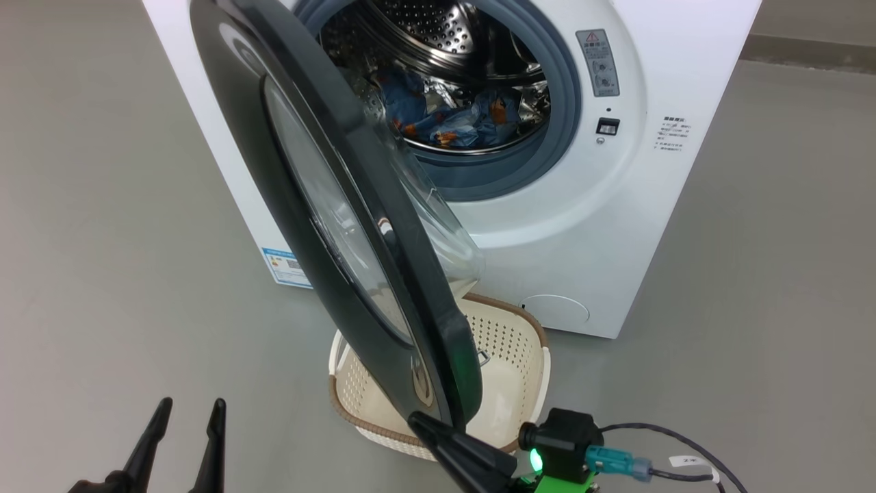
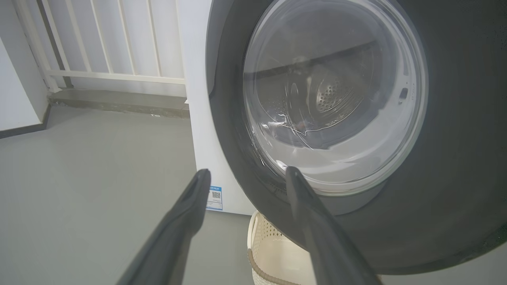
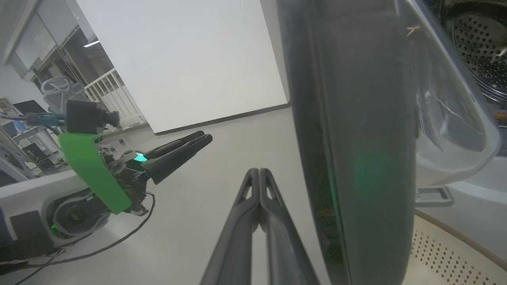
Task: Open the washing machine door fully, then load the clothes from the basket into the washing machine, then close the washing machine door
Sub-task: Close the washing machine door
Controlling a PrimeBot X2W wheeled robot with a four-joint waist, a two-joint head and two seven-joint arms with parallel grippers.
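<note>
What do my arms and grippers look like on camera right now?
Both the left gripper and right gripper have two long, tapering dark fingers. Each wrist carries a bright green bracket and a small black camera with a teal plug and black cable. The left forearm is pale.

Door hides much of basket; washer top cut off at pic edge

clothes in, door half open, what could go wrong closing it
The shut right gripper is at the lower edge of the glossy washing machine door and might slip off. The basket stands under that edge; the door could scrape it. The clothes lie near the grey seal and might catch.
</note>
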